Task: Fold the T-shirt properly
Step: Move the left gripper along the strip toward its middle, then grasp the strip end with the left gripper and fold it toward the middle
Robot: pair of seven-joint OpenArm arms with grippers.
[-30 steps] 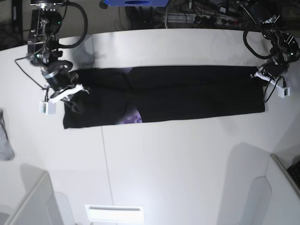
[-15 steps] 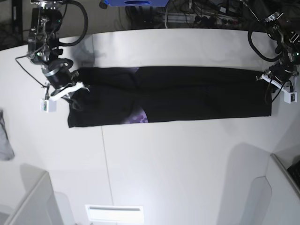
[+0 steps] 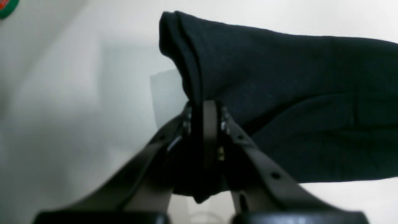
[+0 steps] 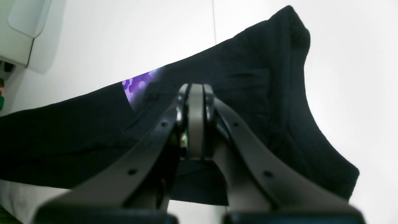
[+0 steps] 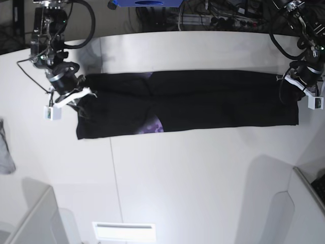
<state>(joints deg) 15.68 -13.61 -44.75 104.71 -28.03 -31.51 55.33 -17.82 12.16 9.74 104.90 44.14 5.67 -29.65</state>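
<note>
Pinching one end, the left gripper [image 3: 205, 121] holds the T-shirt [image 5: 203, 101] (purple print peeking out).

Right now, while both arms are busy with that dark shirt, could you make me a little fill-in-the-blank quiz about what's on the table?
1. The T-shirt spread out between the two arms is mostly ____ in colour.
2. The print peeking out at its lower edge is ____.
3. The left gripper is ____ on the cloth.
4. The small cloth at the table's edge is ____.

Missing words: black; purple; shut; grey
</note>
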